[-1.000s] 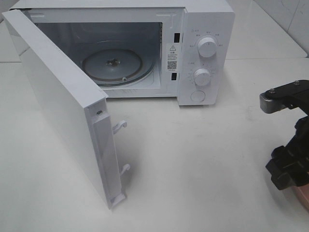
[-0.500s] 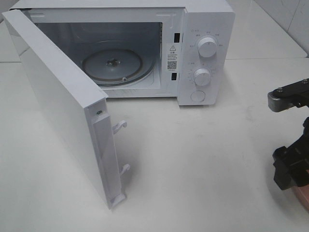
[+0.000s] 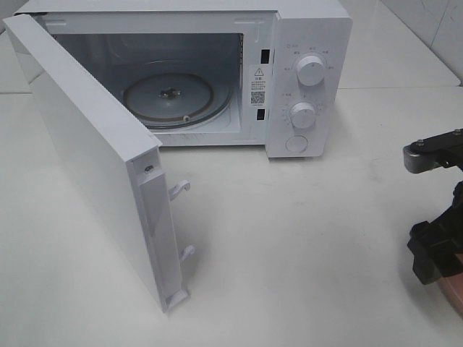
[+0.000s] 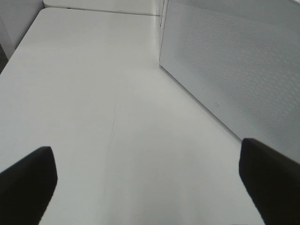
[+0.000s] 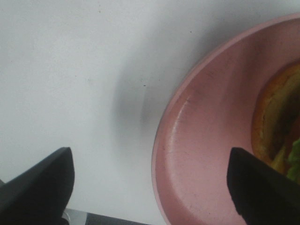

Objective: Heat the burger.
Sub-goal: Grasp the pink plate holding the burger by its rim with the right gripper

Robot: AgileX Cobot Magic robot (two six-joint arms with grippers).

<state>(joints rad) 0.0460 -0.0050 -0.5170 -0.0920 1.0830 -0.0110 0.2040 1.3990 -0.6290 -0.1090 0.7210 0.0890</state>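
The burger (image 5: 279, 125) shows only at the edge of the right wrist view: golden bun, dark patty and a bit of green lettuce, lying on a pink round plate (image 5: 206, 136). My right gripper (image 5: 150, 192) hangs open above the plate's rim, its dark fingers (image 5: 40, 185) spread wide with nothing between them. In the high view it (image 3: 434, 260) is at the far right edge, over a sliver of the plate (image 3: 456, 295). My left gripper (image 4: 150, 187) is open over bare table beside the microwave door (image 4: 234, 65).
The white microwave (image 3: 307, 79) stands at the back, its door (image 3: 101, 159) swung wide open toward the front left. Its glass turntable (image 3: 170, 97) is bare. White tabletop (image 3: 304, 238) stretches between the microwave and the right arm.
The right arm has shifted to the right, toward the table's edge and the plate. The microwave and the left gripper have not moved.
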